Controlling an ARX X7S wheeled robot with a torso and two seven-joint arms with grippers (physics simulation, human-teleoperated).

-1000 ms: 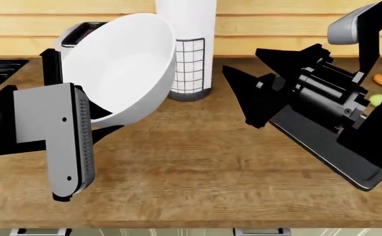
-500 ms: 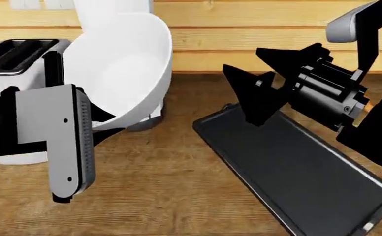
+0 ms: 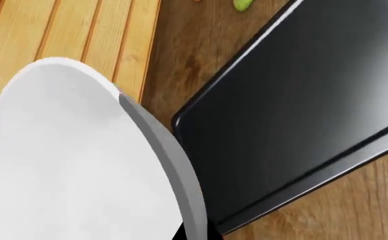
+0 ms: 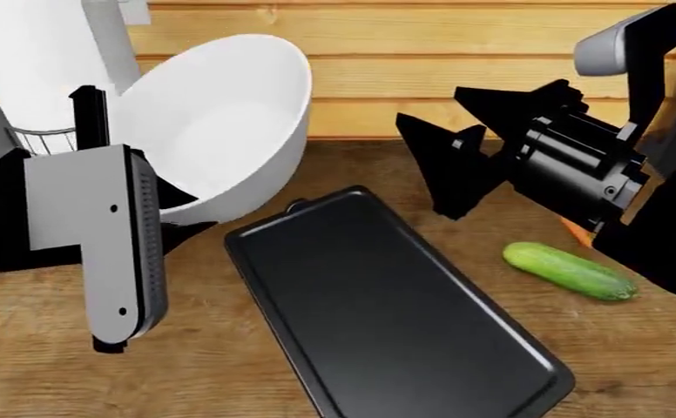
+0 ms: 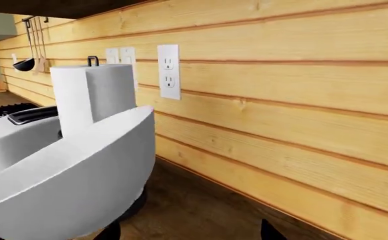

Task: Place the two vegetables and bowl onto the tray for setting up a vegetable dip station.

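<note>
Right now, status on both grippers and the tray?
Left gripper shut on glossy white bowl, held above counter. Right gripper open, empty. Flat black tray bare; green cucumber beside it.

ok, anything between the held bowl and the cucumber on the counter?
Head view: the tray lies between the bowl and the cucumber; its surface is bare.

A home kitchen: toaster point(image 5: 20, 132), wall outlet point(image 5: 168, 71), hanging utensils point(image 5: 32, 50), wooden countertop point(image 4: 257, 383).
</note>
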